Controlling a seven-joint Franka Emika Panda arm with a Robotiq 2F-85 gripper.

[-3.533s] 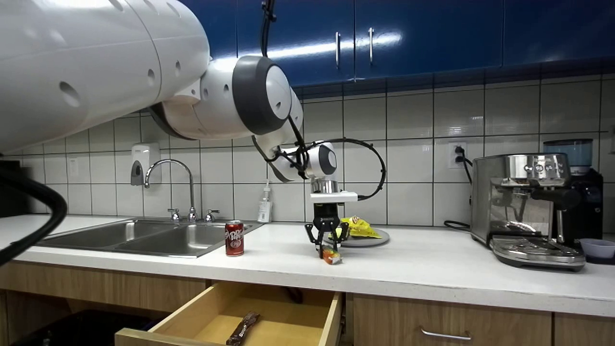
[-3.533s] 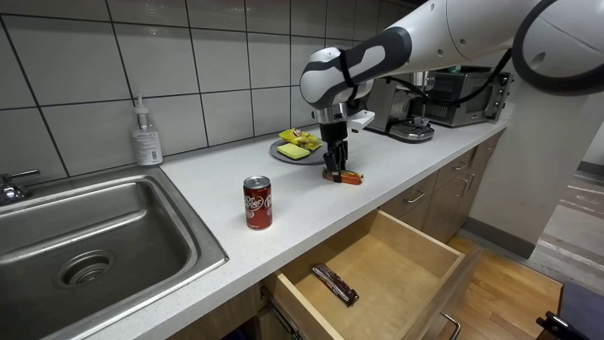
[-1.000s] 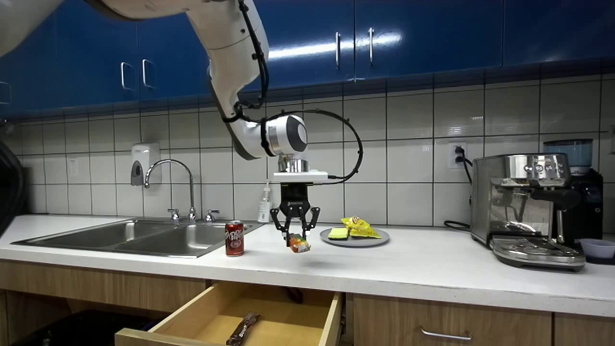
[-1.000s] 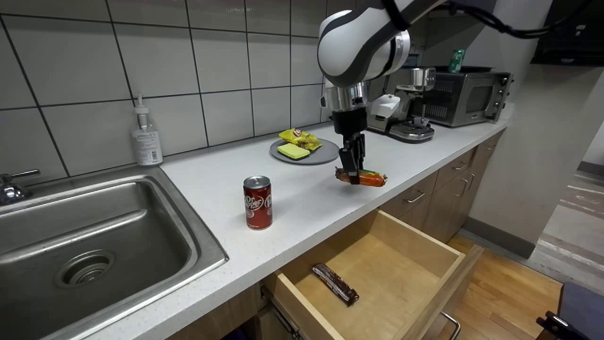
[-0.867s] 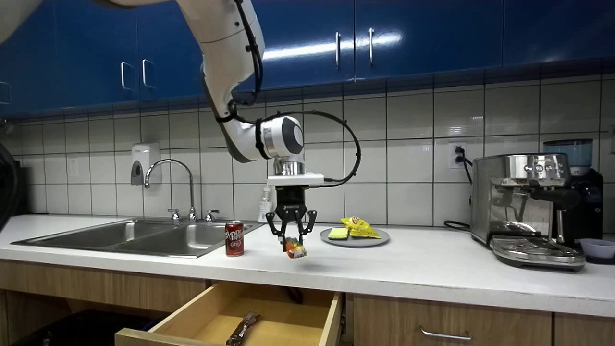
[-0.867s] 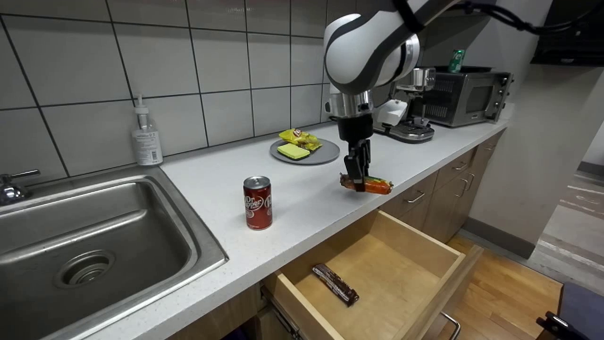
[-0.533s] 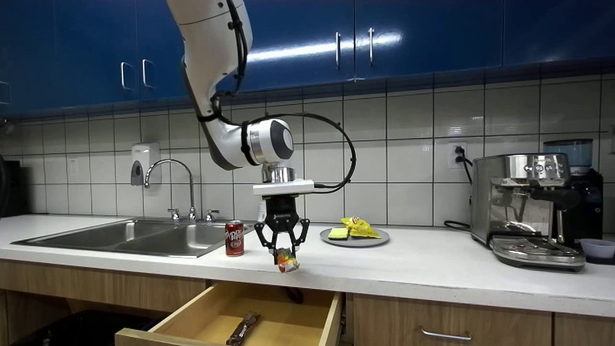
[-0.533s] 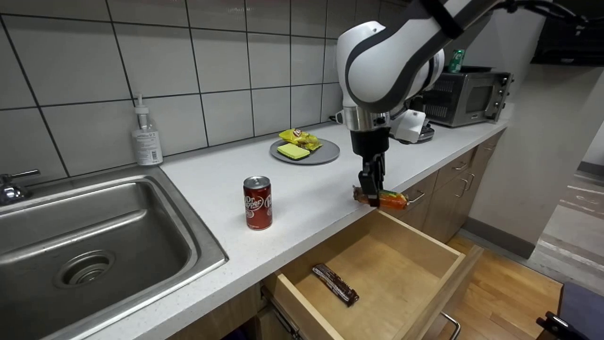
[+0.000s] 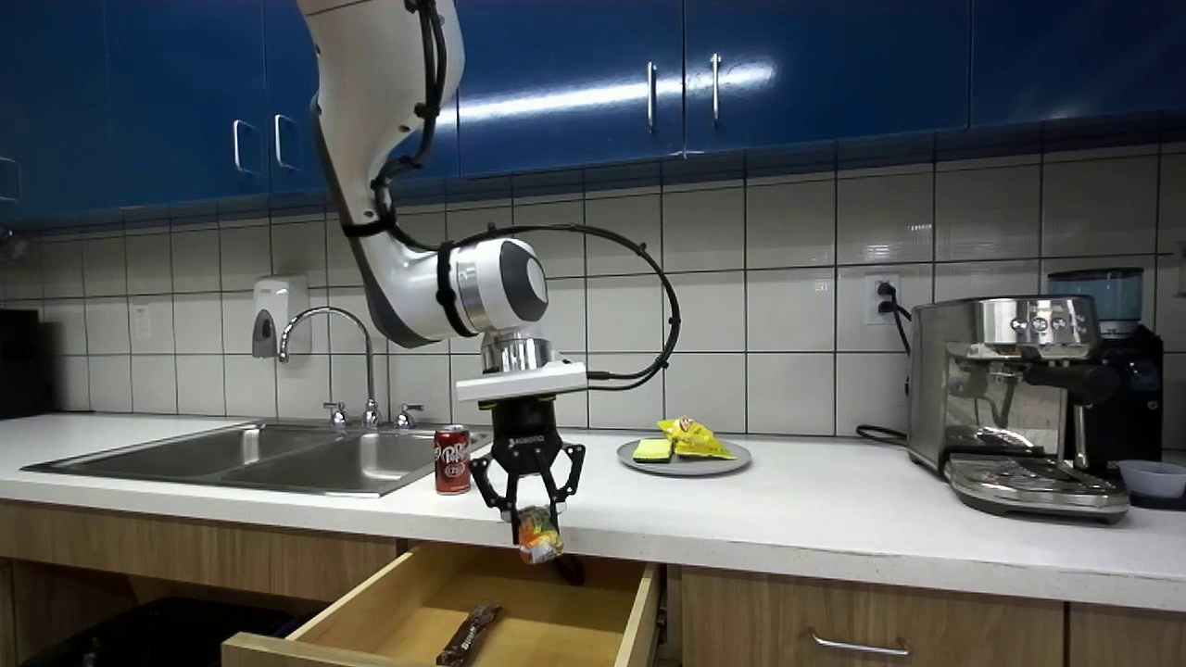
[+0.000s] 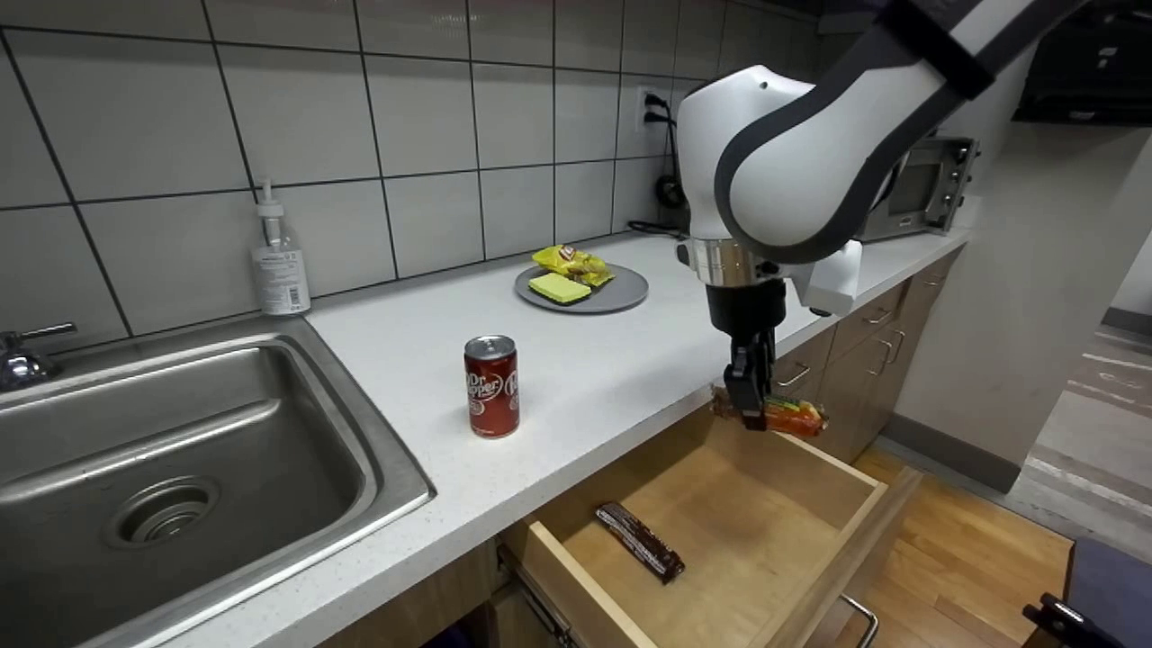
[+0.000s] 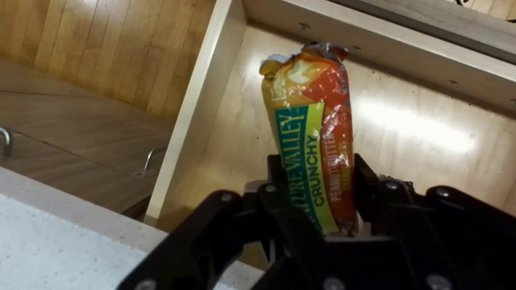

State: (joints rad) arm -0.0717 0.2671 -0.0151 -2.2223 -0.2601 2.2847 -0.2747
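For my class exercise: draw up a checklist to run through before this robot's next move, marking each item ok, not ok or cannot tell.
1. Gripper closed on the Nature Valley Crunchy bar: ok.
2. Drawer open beneath the gripper: ok.
3. Drawer free of other items: not ok; a brown-wrapped bar lies inside.
4. Dark shape at the drawer's back identified: cannot tell.
5. Held bar's height above the drawer's rim: cannot tell.
6. Dr Pepper can upright, apart from the gripper: ok.
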